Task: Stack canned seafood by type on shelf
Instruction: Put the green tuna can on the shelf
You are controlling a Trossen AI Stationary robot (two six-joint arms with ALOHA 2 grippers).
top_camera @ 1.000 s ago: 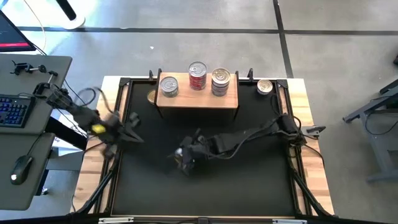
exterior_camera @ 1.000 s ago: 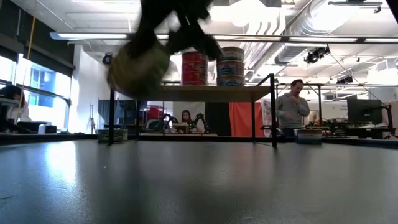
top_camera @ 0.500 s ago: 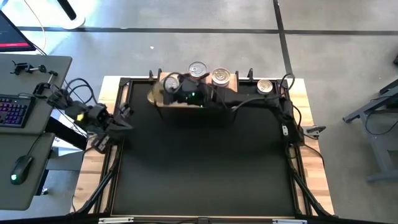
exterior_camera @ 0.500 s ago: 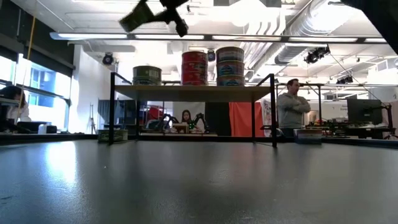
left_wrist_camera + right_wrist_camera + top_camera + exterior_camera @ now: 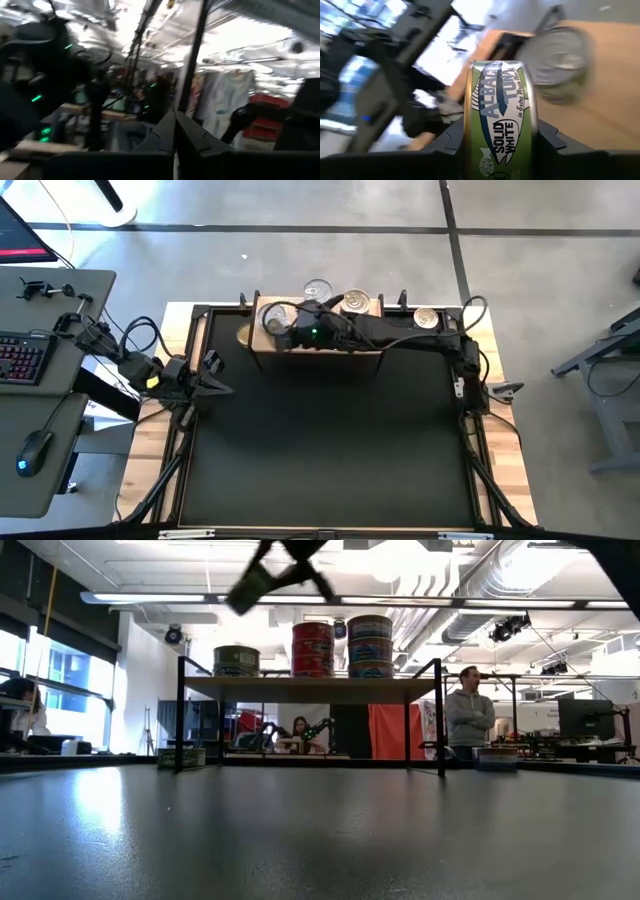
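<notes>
Now right gripper [image 5: 500,142], tin [image 5: 500,125] clamped, above shelf [image 5: 330,340].

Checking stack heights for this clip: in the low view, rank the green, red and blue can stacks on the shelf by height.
1. Blue stack, tallest, its top slightly above the red.
2. Red stack, nearly as tall.
3. Green stack, clearly shortest.
All stand on the shelf.

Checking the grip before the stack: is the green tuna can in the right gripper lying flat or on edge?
On edge. In the right wrist view the green tuna can stands on edge, label facing the camera, clamped in the right gripper.
</notes>
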